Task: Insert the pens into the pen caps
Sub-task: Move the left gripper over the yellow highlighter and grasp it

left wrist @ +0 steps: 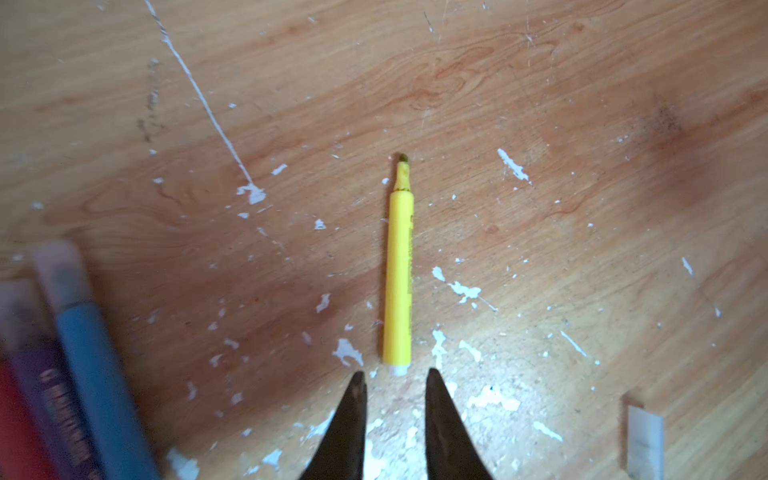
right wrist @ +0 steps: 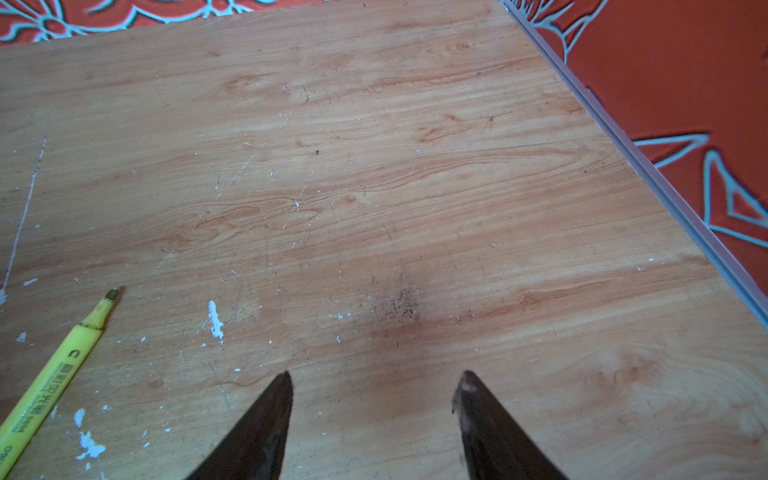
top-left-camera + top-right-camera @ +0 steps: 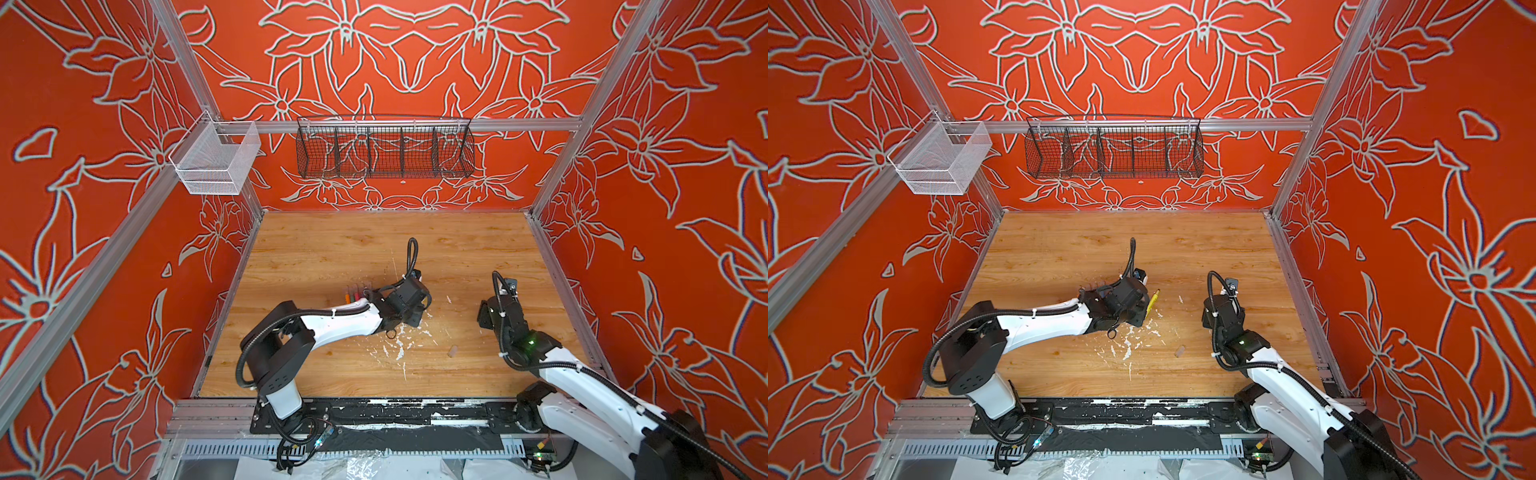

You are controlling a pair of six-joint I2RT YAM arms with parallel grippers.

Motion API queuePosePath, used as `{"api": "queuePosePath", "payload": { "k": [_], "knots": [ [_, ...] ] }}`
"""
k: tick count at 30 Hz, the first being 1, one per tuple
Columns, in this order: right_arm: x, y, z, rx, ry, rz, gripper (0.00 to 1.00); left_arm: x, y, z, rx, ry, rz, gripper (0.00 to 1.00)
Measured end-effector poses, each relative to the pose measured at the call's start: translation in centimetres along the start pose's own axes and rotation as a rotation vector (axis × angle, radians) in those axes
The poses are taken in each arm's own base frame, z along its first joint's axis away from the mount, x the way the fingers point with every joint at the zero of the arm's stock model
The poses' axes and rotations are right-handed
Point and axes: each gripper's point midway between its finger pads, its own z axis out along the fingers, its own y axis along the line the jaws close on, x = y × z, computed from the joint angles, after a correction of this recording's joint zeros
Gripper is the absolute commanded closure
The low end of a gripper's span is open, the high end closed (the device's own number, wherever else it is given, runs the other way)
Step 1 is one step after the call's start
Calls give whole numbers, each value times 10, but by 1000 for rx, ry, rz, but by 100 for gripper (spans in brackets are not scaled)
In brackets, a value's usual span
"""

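A yellow pen [image 1: 399,266] lies uncapped on the wooden table, felt tip pointing away from my left gripper [image 1: 395,376]. The gripper's jaws stand a little apart just behind the pen's white end plug, with nothing between them. A top view shows the yellow pen [image 3: 1152,301] beside the left wrist. One loose clear pen cap [image 1: 644,440] lies apart from it, seen in both top views [image 3: 452,351] [image 3: 1179,351]. The blue [image 1: 95,374], purple [image 1: 45,374] and red [image 1: 16,424] pens lie side by side with clear caps on. My right gripper [image 2: 377,374] hovers open and empty, the yellow pen [image 2: 50,382] off to its side.
White paint flecks [image 3: 399,345] cover the table's middle front. A white mesh basket [image 3: 216,162] and a black wire basket [image 3: 384,149] hang on the rails above the back. An aluminium rail [image 2: 665,183] edges the table on the right.
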Motion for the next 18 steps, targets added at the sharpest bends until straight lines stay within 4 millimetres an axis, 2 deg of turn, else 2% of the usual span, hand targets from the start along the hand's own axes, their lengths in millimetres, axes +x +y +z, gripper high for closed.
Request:
{"api": "queuePosePath", "payload": {
  "k": [8, 18],
  "knots": [
    [-1, 1, 0, 0, 0, 0, 35, 9, -11, 36, 3, 83, 17, 70],
    [0, 1, 1, 2, 4, -3, 35, 18, 4, 53, -108, 139, 18, 70]
  ]
}}
